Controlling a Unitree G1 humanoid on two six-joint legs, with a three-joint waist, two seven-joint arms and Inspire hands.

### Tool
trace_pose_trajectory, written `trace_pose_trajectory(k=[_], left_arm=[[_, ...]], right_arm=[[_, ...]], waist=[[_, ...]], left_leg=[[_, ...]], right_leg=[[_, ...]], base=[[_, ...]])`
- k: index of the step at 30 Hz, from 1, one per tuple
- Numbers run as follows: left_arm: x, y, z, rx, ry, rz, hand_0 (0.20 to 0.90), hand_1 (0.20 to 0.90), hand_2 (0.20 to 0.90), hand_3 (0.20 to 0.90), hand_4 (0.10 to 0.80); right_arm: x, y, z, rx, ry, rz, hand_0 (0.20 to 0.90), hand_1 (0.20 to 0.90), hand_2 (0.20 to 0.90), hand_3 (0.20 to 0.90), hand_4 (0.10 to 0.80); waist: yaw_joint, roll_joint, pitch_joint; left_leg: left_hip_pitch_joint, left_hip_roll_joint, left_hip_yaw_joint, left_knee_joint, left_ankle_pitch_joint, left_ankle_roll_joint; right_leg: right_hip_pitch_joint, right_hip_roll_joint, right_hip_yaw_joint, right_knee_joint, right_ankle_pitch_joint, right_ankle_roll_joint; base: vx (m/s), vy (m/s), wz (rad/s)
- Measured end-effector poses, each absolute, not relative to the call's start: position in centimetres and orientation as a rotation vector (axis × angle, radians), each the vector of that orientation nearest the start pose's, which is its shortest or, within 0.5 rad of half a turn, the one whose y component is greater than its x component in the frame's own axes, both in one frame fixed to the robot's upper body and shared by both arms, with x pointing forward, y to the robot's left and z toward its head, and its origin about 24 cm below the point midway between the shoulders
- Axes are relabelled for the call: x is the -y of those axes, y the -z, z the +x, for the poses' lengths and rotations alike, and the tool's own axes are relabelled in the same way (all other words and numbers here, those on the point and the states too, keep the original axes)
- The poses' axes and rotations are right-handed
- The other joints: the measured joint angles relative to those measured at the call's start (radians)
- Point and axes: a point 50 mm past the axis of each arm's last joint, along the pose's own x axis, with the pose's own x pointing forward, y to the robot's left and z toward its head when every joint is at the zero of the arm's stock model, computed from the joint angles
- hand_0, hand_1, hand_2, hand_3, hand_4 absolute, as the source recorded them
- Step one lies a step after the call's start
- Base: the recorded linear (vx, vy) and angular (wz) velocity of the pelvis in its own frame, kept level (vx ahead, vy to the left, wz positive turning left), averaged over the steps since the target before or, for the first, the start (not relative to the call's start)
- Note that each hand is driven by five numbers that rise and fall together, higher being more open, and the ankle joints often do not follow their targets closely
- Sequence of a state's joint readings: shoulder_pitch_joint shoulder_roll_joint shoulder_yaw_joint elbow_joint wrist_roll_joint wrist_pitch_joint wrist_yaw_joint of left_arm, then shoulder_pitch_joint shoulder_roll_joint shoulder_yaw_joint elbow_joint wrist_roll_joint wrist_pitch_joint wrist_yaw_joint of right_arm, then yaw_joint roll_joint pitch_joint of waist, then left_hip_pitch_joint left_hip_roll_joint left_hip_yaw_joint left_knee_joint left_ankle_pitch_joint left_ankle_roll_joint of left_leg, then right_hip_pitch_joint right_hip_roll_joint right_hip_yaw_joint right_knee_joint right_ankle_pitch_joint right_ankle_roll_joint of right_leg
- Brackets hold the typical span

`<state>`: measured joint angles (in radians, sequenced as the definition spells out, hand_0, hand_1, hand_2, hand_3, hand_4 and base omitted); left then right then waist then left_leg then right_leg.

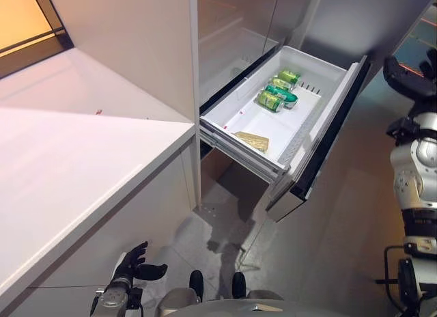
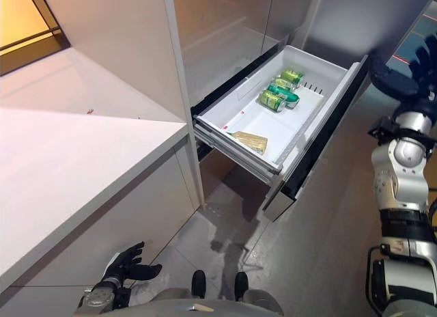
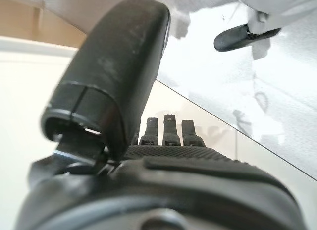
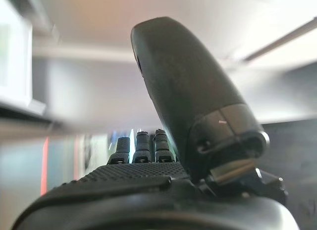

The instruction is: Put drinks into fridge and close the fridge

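The fridge's bottom drawer [image 1: 322,70] is pulled out wide, its white tub showing. Green drink cans [image 1: 278,91] lie on their sides at the tub's far end. My right hand [image 1: 408,75] hovers to the right of the drawer's front panel [image 1: 319,147], apart from it. Its own wrist view shows straight fingers and the thumb [image 4: 198,91] standing out, holding nothing. My left hand [image 1: 136,264] hangs low by the cabinet side at the lower left, fingers spread and empty, thumb [image 3: 124,66] raised.
A flat yellow packet [image 1: 251,141] lies at the drawer's near end. A white counter [image 1: 68,167] fills the left side. The fridge's closed upper doors [image 1: 232,30] rise above the drawer. Grey floor [image 1: 341,221] lies below and to the right.
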<state>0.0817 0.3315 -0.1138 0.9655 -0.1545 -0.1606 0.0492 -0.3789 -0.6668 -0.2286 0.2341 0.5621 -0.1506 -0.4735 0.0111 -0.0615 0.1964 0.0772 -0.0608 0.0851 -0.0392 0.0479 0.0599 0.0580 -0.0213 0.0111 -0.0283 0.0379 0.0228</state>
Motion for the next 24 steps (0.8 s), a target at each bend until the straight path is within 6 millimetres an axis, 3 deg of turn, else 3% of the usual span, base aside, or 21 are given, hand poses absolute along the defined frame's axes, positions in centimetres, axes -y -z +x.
trace_pose_trajectory(k=[6, 9, 12, 15, 20, 24], left_arm=[[-25.6, 13.3, 11.7, -0.9, -0.152, 0.232, 0.9, 0.9, 0.9, 0.9, 0.8], [-25.5, 13.1, 12.3, -0.886, -0.148, 0.234, 0.9, 0.9, 0.9, 0.9, 0.8], [-25.1, 12.6, 14.0, -0.845, -0.136, 0.244, 0.9, 0.9, 0.9, 0.9, 0.8], [-24.7, 11.7, 16.5, -0.776, -0.149, 0.235, 0.9, 0.9, 0.9, 0.9, 0.8], [-24.4, 11.5, 17.1, -0.761, -0.157, 0.23, 0.9, 0.9, 0.9, 0.9, 0.8], [-24.3, 11.4, 17.0, -0.753, -0.163, 0.212, 0.9, 0.9, 0.9, 0.9, 0.8]], right_arm=[[35.0, -12.2, 26.7, 0.259, 0.825, 0.072, 0.9, 0.9, 0.9, 0.9, 0.8], [35.5, -10.4, 26.4, 0.194, 0.865, 0.129, 0.9, 0.9, 0.9, 0.9, 0.8], [35.9, -9.8, 26.5, 0.179, 0.891, 0.187, 0.9, 0.9, 0.9, 0.9, 0.8], [35.7, -10.9, 28.0, 0.224, 0.869, 0.338, 0.9, 0.9, 0.9, 0.9, 0.8], [34.4, -10.2, 29.2, 0.222, 0.722, 0.511, 0.9, 0.9, 0.9, 0.9, 0.8], [33.2, -11.0, 30.4, 0.273, 0.589, 0.593, 0.9, 0.9, 0.9, 0.9, 0.8]], waist=[[-0.023, 0.026, -0.008], [-0.02, 0.04, 0.0], [-0.011, 0.054, 0.045], [-0.004, 0.075, 0.144], [0.035, 0.091, 0.216], [0.041, 0.096, 0.263]], left_leg=[[-0.01, 0.002, 0.0, 0.034, -0.013, 0.005], [-0.082, 0.003, -0.003, 0.128, -0.039, 0.012], [-0.174, 0.003, -0.02, 0.261, -0.079, 0.017], [-0.309, -0.011, -0.033, 0.447, -0.147, 0.023], [-0.405, -0.032, -0.04, 0.561, -0.165, 0.037], [-0.475, -0.046, -0.039, 0.61, -0.168, 0.041]], right_leg=[[-0.002, -0.001, 0.0, 0.016, -0.007, 0.004], [-0.058, -0.004, -0.01, 0.078, -0.026, -0.002], [-0.143, -0.006, -0.03, 0.209, -0.072, -0.003], [-0.291, -0.033, -0.048, 0.444, -0.17, -0.008], [-0.395, -0.058, -0.05, 0.582, -0.207, -0.004], [-0.467, -0.074, -0.046, 0.641, -0.211, 0.0]], base=[[0.012, -0.047, -0.01], [-0.165, -0.046, 0.05], [-0.229, -0.006, 0.22], [-0.144, 0.031, 0.24], [-0.056, 0.043, 0.12], [-0.061, 0.027, 0.06]])
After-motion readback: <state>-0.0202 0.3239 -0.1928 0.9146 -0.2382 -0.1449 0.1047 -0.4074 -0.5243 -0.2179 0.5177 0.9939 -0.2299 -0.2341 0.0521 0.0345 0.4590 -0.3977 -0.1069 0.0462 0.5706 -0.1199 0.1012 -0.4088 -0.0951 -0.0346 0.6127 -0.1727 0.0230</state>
